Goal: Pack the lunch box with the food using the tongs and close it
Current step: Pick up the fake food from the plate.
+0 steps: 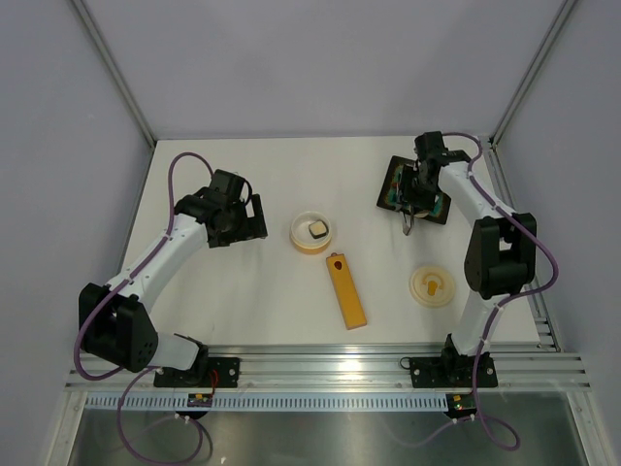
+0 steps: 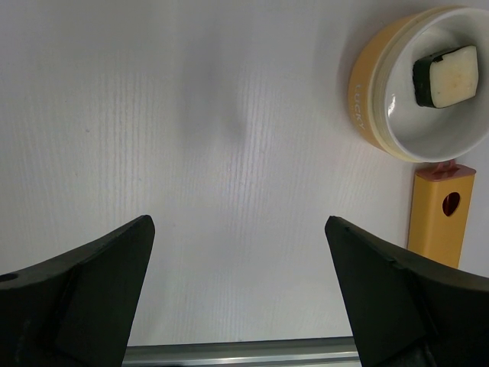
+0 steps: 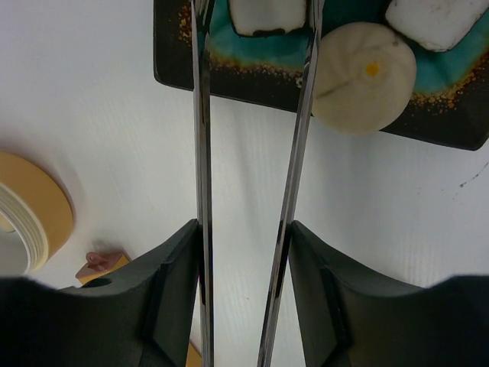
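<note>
White table (image 1: 252, 291), grey walls; left gripper (image 2: 237, 245) jaws wide apart, holding nothing, hovering beside bowl (image 2: 365, 92); bowl holds one dark-wrapped block (image 2: 451, 76); lid (image 1: 432, 286) off, lying near right arm's base. Right gripper (image 3: 244, 237) clamped on tongs (image 3: 202, 138) over tray (image 3: 170, 53); tong arms straddle white piece (image 3: 267, 15), tips out of frame. Risks: smooth metal may let piece slip on lift; one tong arm runs right against oval (image 3: 363, 76) at tray's edge, could shove it off; tongs could twist in pads.
</note>
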